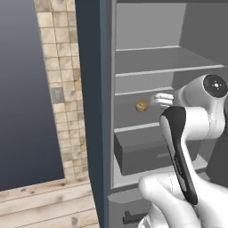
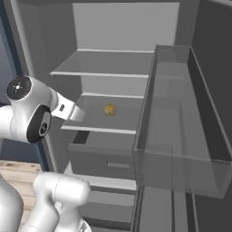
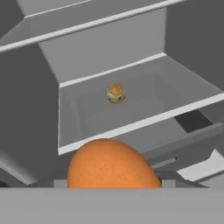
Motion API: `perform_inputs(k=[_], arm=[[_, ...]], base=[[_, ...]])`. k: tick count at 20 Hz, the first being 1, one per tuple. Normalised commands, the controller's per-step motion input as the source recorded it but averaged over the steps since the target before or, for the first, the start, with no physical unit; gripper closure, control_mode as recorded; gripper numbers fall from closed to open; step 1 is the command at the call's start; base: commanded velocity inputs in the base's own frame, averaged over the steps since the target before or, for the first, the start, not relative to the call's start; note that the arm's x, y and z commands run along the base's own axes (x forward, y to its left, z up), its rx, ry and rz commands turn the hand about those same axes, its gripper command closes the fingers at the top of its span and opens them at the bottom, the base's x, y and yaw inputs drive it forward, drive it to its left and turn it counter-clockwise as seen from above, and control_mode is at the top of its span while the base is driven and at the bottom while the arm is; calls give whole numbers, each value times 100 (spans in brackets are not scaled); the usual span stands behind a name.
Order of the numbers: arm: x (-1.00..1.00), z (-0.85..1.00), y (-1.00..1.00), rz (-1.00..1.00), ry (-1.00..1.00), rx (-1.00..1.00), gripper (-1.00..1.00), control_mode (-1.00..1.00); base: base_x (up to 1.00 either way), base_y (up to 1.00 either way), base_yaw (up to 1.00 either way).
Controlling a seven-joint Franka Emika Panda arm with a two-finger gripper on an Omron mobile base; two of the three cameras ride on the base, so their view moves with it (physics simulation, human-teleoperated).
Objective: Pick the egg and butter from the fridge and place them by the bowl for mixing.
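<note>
Tan tiled wall point(image 1: 62, 89), pale wood floor point(image 1: 44, 205)

Egg point(image 3: 111, 164) sits low in hand view, its lower part cut off by the bottom edge, so the fingertips and their grip on it can't be seen. Gripper visible at the arm's end in both base views. Small tan round item point(image 3: 115, 93) on the far shelf too small to identify. Fridge point(image 2: 122, 27) cropped at top and right; drawer point(image 1: 147, 153) partly hidden behind arm.
</note>
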Motion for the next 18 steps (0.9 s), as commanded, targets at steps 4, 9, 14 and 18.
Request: perform_inputs(k=[4, 9, 14, 18], arm=[[0, 0, 0, 0, 0, 0, 100, 100], [0, 0, 0, 0, 0, 0, 100, 100], [0, 0, 0, 0, 0, 0, 100, 100], [0, 0, 0, 0, 0, 0, 100, 100]], base=[[-54, 28, 43], [-17, 29, 90], [-9, 16, 100], [-7, 13, 100]])
